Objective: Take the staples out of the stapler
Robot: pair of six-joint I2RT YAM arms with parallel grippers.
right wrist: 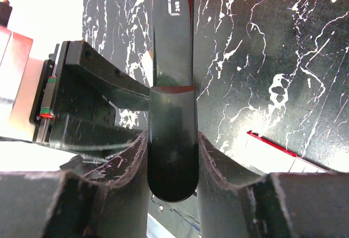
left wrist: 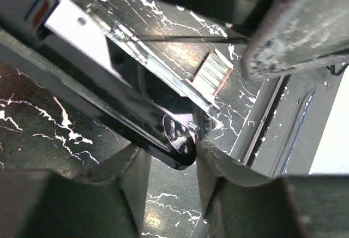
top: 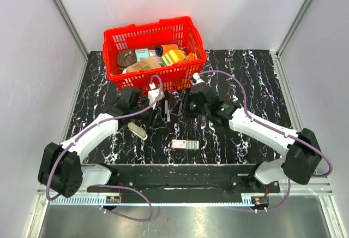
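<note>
The stapler [right wrist: 172, 140] runs off the top of the right wrist view, its white print cut short. From above, the arms [top: 103, 126] hide most of it. The box [top: 184, 144] label is too small to read.

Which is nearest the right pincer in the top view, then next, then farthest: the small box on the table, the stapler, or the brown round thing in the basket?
1. stapler: clamped in the right pincer, between the arms.
2. small box: on the table, toward the arm bases.
3. brown round thing: left end of the red basket, at the back.
</note>
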